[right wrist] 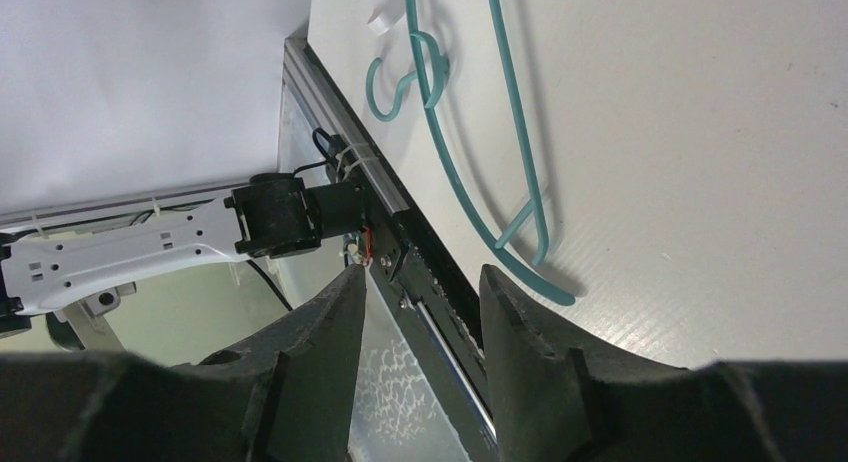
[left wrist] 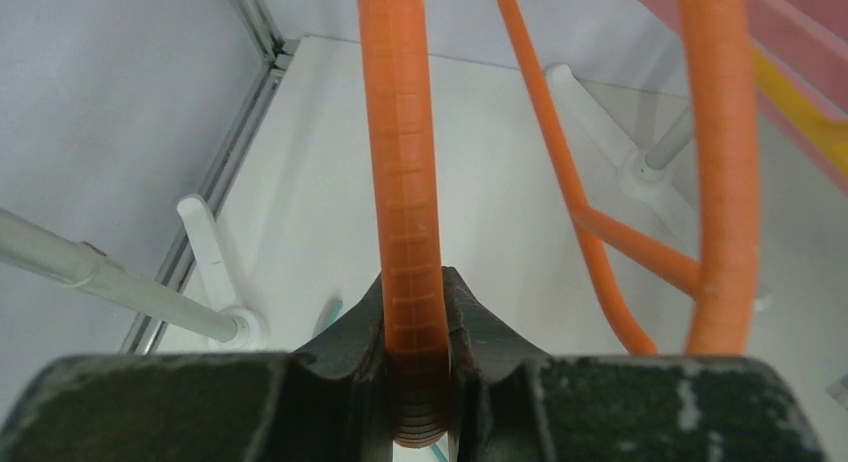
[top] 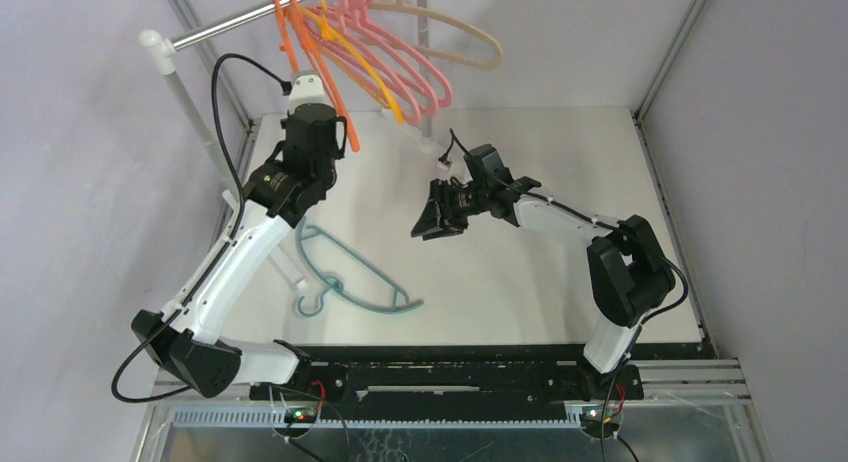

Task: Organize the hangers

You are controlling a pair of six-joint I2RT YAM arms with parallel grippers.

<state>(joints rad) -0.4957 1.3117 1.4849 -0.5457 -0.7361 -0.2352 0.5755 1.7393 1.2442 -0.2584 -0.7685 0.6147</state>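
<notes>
Gaping empty sits right end effector (right wrist: 422, 277); left end effector (left wrist: 417, 279) clamps cropped orange hanger (left wrist: 398, 162).

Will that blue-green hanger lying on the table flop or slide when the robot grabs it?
The teal hanger is all thin rod with open space inside, so it is probably light. It lies flat on the smooth white table, so a nudge would likely make it skid. Its thin bars may flex a little.
</notes>
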